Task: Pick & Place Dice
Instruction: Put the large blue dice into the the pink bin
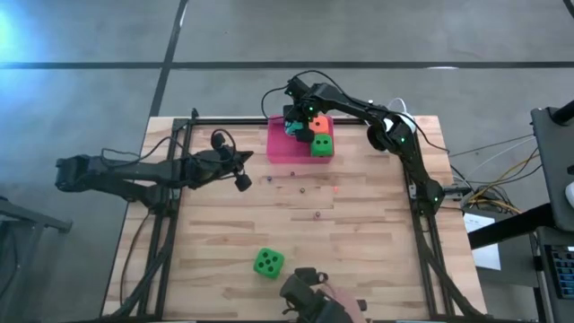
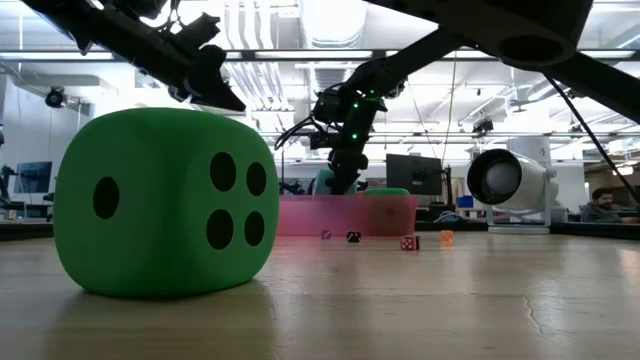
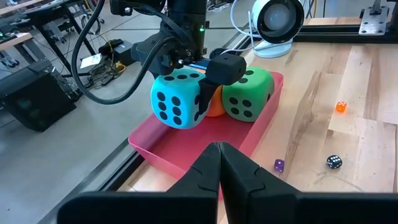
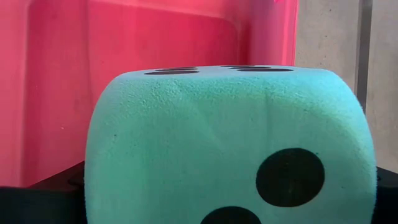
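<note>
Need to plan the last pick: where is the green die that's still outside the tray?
In the high view, that green die sits alone on the table's near edge, left of centre, far from the pink tray at the far edge.

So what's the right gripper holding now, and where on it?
The right gripper holds the teal die by two opposite side faces, over the pink tray. The left gripper is shut and empty.

I find no readable text, label, brand or number anywhere on my feeds. The only markings are the round pips on the dice: the teal die [image 3: 177, 98] between the right gripper's [image 3: 202, 93] fingers shows a six-pip face.
</note>
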You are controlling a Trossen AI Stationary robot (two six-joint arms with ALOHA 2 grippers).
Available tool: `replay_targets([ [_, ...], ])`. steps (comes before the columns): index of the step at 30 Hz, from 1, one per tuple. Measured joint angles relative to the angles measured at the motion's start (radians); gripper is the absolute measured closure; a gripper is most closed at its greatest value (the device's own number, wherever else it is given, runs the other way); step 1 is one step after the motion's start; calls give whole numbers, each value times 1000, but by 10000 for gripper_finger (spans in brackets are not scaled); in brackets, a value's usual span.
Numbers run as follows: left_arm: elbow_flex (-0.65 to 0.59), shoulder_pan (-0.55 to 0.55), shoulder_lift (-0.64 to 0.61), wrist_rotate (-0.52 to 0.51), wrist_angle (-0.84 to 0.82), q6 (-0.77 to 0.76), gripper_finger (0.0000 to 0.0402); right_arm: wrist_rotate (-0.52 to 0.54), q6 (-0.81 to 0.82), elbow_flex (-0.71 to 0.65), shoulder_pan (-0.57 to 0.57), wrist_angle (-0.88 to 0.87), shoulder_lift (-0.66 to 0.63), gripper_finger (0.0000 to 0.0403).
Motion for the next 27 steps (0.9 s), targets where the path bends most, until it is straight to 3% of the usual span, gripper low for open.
replay_targets([
  [27,0,0,0,2,0,0,394,1,-3,0,0,-13,0,34],
])
